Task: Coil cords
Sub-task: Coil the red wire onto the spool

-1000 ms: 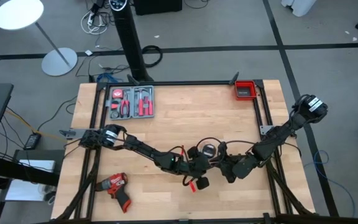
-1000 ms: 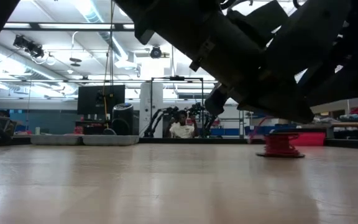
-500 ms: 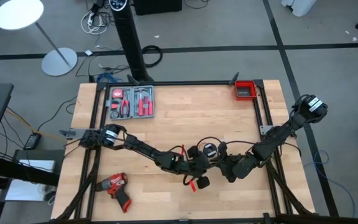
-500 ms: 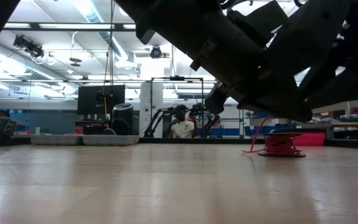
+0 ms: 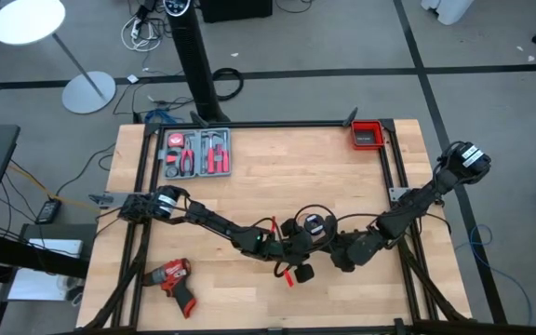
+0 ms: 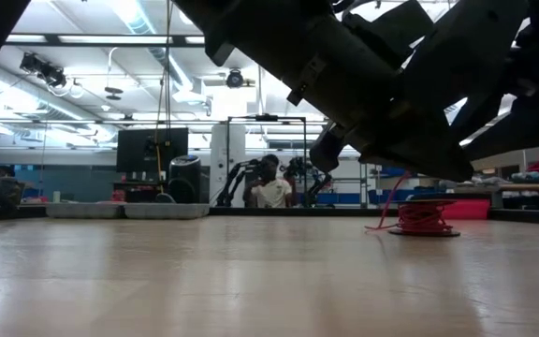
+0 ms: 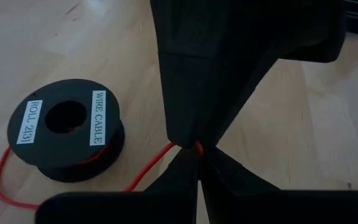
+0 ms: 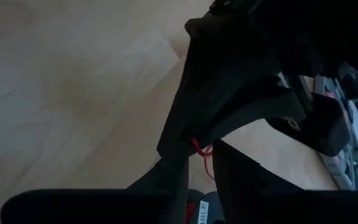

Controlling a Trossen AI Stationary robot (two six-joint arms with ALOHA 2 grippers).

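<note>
Both dark arms are bunched up low over the near-middle of the light wooden table (image 5: 277,177), nose to nose. The left gripper (image 7: 194,151) has its two dark fingers pinched right together on the thin bright red wire (image 7: 157,163); in the left wrist view you can see the wire coming out right at the tips. From there it runs slack across the wood to a black plastic spool (image 7: 67,137) with white labels reading "WIRE CABLE" and "ROLL 2(3)", lying flat just beside the gripper, and a loose loop of the red wire curls around the spool's far side.

The right gripper (image 8: 205,155) sits just across from the left one, fingers partly apart with a narrow gap, and a bit of the red wire shows right in that gap. Can't tell if it's actually squeezing it or just around it.

From table height there's the spool of red wire (image 6: 422,217) sitting on the wood, with a strand rising from it towards the arms.

Further off: a red and black cordless drill (image 5: 173,279) near the front left corner, a grey tray of red-handled hand tools (image 5: 196,152) at the back left, and a small red bin (image 5: 367,135) at the back right edge. A person (image 6: 269,190) is visible way back in the room.
</note>
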